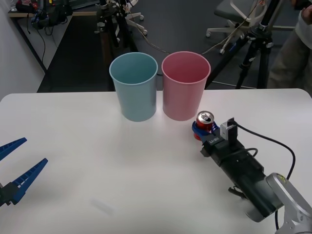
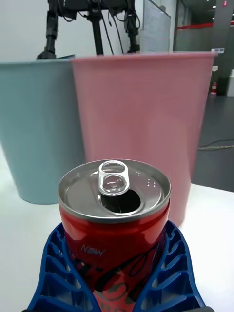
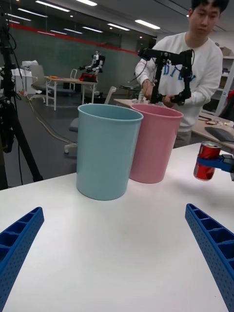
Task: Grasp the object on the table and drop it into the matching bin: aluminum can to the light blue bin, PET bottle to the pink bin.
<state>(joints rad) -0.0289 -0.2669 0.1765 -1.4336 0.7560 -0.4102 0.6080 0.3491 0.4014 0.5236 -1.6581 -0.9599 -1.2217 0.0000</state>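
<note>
Just beside the pink bin (image 1: 185,85), on the side nearer the robot's right arm, the aluminum can (image 1: 204,125) is held upright above the table (image 1: 97,165), with the right gripper (image 1: 204,129) closed around its red body, one blue ribbed finger on each flank. The right wrist view shows the can's silver top with the tab lifted and the mouth open, so it is probably empty or part-drained and light; that is a guess. An open thin-walled can is stiff along its height but dents easily across the middle, and its painted side is smooth, so a moderate squeeze low to mid-body, as the fingers now sit, looks right, keeping it upright in case liquid remains. The light blue bin (image 1: 134,86) stands touching or nearly touching the pink bin on its far side from the can, so the carry must pass over the pink rim. Well apart from the pink bin, at the table's near left edge, the left gripper (image 1: 13,168) waits with its fingers spread wide.
</note>
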